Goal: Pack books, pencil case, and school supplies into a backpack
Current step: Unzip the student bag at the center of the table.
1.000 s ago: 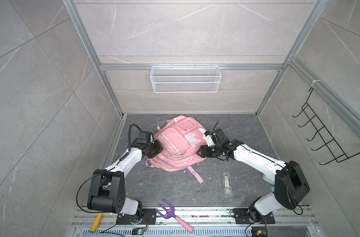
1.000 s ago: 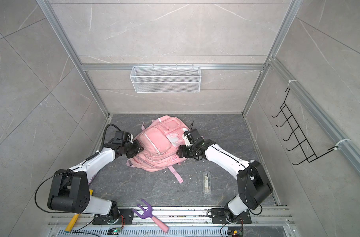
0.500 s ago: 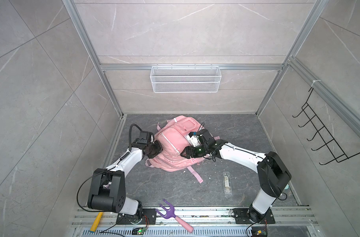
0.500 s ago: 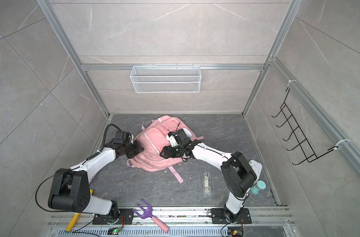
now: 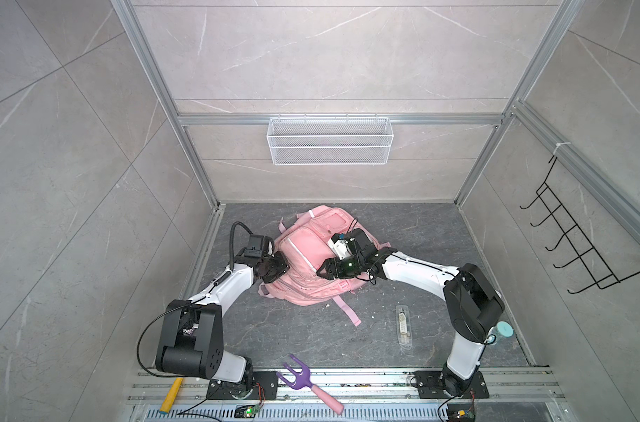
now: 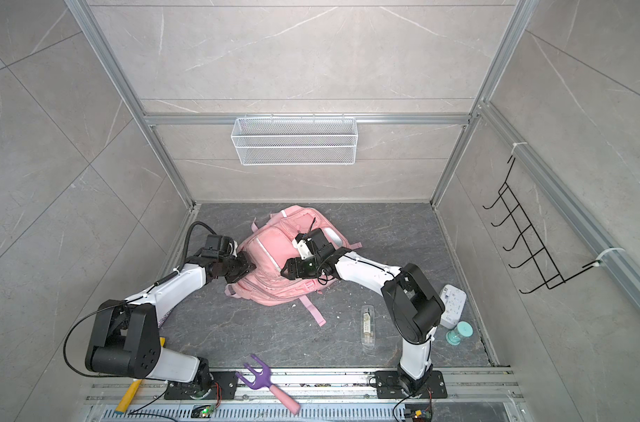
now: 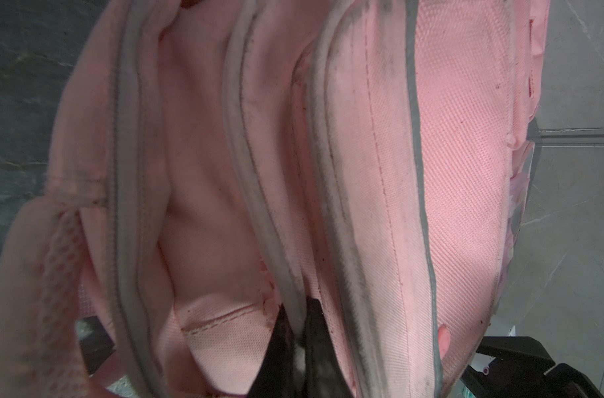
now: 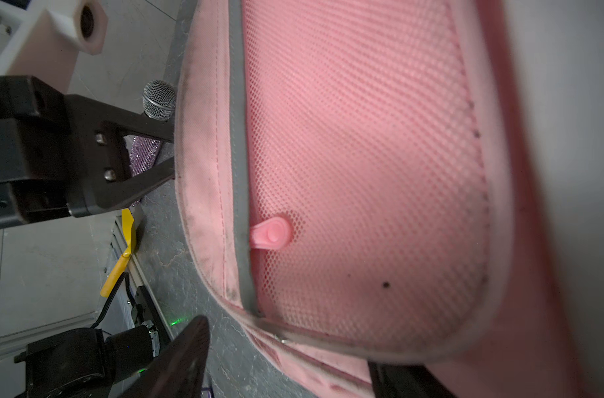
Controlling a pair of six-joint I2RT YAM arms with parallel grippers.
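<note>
The pink backpack [image 5: 307,234] [image 6: 271,237] lies flat in the middle of the dark floor. At its left edge my left gripper [image 5: 280,272] [image 6: 250,268] is shut on a grey zip band of the backpack [image 7: 448,172], with both black fingers pinching the band [image 7: 298,310]. Over the bag's front my right gripper [image 5: 320,272] [image 6: 283,272] is open. In the right wrist view its jaws [image 8: 293,361] stand wide to either side of a corner of the backpack's mesh pocket [image 8: 362,155], near a pink zip pull [image 8: 273,234]. The school supplies packet [image 5: 403,325] [image 6: 368,325] lies on the floor to the right. Books and pencil case are out of view.
A purple fork with a pink handle [image 5: 307,380] [image 6: 263,380] rests on the front rail. A white boxy device [image 6: 453,305] and a teal bottle [image 6: 459,332] sit by the right arm's base. A wire basket [image 5: 329,140] hangs on the back wall, a hook rack [image 5: 574,241] on the right wall.
My right arm has swung left across the backpack's front, and its jaws have opened wider. The left gripper has kept its hold in the same place.
</note>
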